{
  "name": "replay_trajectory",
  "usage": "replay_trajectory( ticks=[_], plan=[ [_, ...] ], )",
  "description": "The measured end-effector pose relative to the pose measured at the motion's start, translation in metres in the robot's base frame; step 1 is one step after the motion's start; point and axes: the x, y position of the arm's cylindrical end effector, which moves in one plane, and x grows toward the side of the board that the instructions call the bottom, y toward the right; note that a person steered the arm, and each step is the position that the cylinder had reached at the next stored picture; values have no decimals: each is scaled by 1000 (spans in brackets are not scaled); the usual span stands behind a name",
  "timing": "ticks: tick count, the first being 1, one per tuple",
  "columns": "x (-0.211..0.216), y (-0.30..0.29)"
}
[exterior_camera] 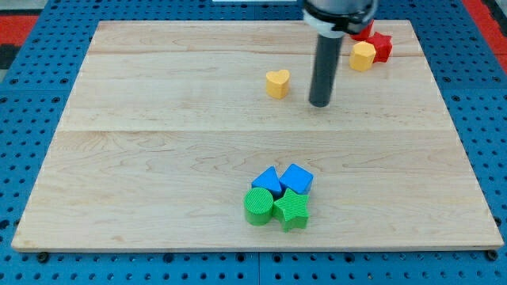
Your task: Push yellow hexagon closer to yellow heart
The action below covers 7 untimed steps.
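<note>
My tip [320, 103] rests on the board between the yellow heart [277, 83] and the yellow hexagon [363, 56], touching neither; it is a bare rod and grasps nothing. The hexagon sits near the board's top-right corner, touching a red star [382, 46], with another red block [364, 32] partly hidden behind the rod. The heart lies toward the top edge, left of the tip. I judge the approach step is in hand: the tip is on the wrong side of the hexagon. Next it should round to the hexagon's right, squeezing past the star, then push left toward the heart. A blue and green cluster [279, 198] near the bottom edge is well clear.
</note>
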Motion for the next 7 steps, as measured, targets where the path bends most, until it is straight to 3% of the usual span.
replay_trajectory(
  ticks=[1,3,6,7],
  plan=[
    [-18,-5],
    [-22,-171],
    [5,29],
    [-20,71]
  ],
)
